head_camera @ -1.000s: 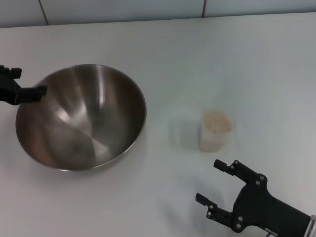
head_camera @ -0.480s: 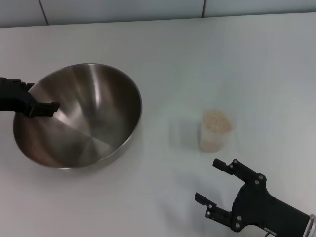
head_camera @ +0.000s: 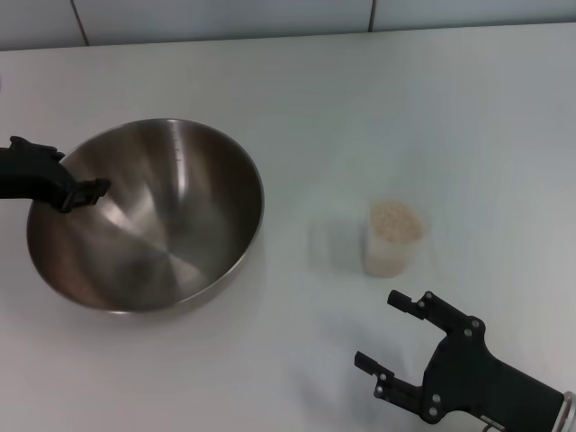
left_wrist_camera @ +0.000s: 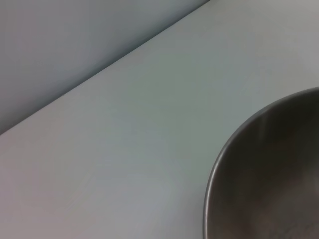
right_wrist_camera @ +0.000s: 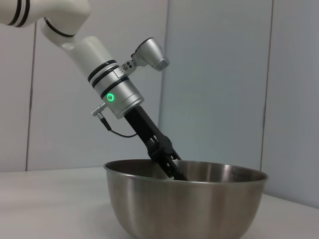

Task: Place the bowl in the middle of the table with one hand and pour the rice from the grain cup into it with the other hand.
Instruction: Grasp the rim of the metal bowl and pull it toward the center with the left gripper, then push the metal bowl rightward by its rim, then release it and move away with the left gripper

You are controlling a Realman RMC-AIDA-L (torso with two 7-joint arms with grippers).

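The steel bowl (head_camera: 153, 225) stands on the white table (head_camera: 360, 108), left of centre. My left gripper (head_camera: 79, 193) is at the bowl's left rim, with one finger (head_camera: 90, 190) inside the bowl and closing on the rim. The right wrist view shows the left gripper (right_wrist_camera: 168, 163) reaching down into the bowl (right_wrist_camera: 184, 204). The left wrist view shows only part of the bowl's rim (left_wrist_camera: 219, 164). The clear grain cup (head_camera: 393, 241) holds rice (head_camera: 396, 220) and stands upright to the right of the bowl. My right gripper (head_camera: 379, 329) is open and empty, just short of the cup on the near side.
The table's far edge meets a pale tiled wall (head_camera: 225, 18) at the back. Bare tabletop lies between the bowl and the cup (head_camera: 306, 180).
My left gripper has moved in over the bowl's left rim, with one finger now inside. The bowl has hardly moved. The right arm has not moved.
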